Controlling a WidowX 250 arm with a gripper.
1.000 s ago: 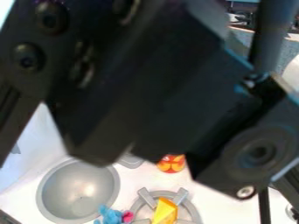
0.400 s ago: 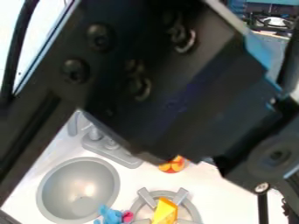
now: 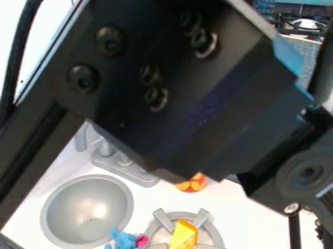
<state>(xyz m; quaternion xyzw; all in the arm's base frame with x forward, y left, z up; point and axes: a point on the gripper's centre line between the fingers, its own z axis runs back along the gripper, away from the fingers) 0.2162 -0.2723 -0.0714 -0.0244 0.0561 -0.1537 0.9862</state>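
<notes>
Black robot arm [image 3: 195,92] over a white bench [image 3: 253,223], jaws' opening and hold impossible to tell, stage unclear; reaching the yellow wedge-shaped toy [image 3: 184,235] on the grey ring burner [image 3: 218,238] would call for careful lowering.

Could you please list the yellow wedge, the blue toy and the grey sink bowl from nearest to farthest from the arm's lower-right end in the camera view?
1. Yellow wedge: on the stove burner, lower middle.
2. Blue toy: at the bottom edge, left of the burner.
3. Grey sink bowl: farthest left.
</notes>
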